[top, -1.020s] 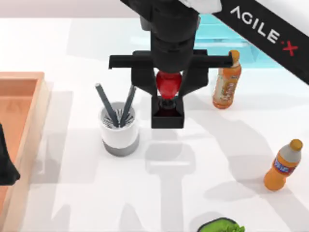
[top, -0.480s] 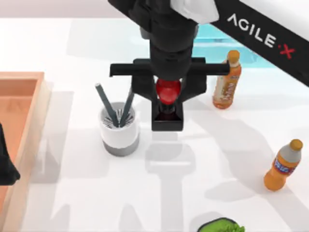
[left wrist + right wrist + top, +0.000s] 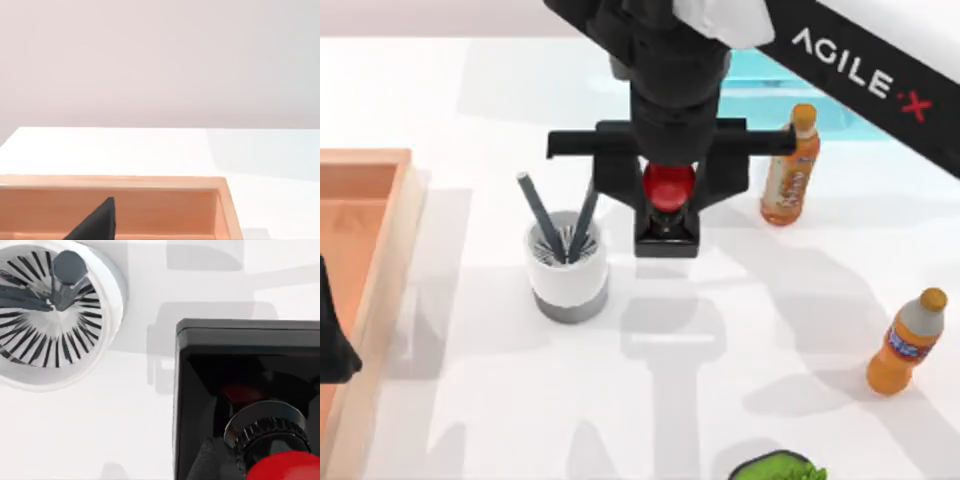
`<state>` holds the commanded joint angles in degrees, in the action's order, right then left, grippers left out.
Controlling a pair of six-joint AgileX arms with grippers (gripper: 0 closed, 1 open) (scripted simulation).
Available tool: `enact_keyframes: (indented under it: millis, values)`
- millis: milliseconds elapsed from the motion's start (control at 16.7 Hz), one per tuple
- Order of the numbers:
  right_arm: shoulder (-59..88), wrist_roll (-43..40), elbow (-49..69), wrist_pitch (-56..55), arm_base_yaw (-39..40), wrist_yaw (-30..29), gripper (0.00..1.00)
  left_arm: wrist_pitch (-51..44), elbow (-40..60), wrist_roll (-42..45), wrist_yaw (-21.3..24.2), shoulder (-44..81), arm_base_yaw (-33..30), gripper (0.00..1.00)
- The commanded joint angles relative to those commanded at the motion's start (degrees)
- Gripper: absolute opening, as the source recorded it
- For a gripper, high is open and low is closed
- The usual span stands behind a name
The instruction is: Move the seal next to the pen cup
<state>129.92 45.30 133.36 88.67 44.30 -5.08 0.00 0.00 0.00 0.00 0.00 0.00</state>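
Currently the right end effector (image 3: 669, 190) pinches the seal (image 3: 668, 215) by its red knob, the black base low over the worktop (image 3: 770, 320) or on it; which, I cannot tell. The seal sits just beside the pen cup (image 3: 567, 268), to its right and apart from it. Placement looks nearly done; release and retreat remain. The left arm is parked over the wooden tray (image 3: 360, 230).

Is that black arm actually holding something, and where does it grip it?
Yes. The right hand holds the seal by its red knob, beside the pen cup.
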Motion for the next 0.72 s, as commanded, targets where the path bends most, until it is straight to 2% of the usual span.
enact_keyframes:
  millis: [360, 720]
  values:
    - [0.0, 0.0, 0.0, 0.0, 0.0, 0.0, 0.98, 0.0, 0.0, 0.0, 0.0, 0.0, 0.0, 1.0]
    - [0.0, 0.0, 0.0, 0.0, 0.0, 0.0, 1.0, 0.0, 0.0, 0.0, 0.0, 0.0, 0.0, 1.0]
